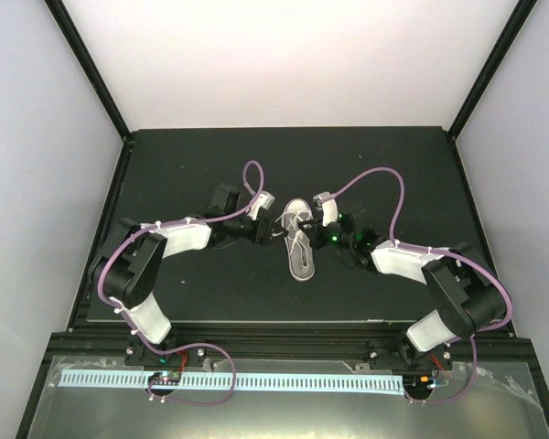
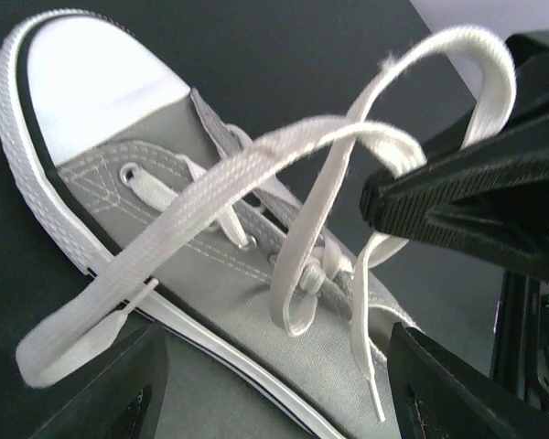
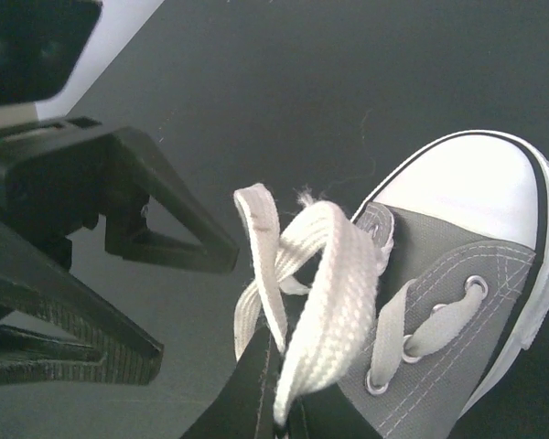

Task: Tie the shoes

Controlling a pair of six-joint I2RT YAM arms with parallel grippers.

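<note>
grey canvas sneaker lay mid-bench, between left gripper and right gripper. left wrist view: its jaws stood wide apart. right wrist view — jaws clamped on a white lace.

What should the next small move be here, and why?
Probably shift the open left gripper onto the loose lace end beside its finger and close. The right gripper is shut on the other lace, holding it up over the sneaker, and a first knot already shows in the laces.
</note>
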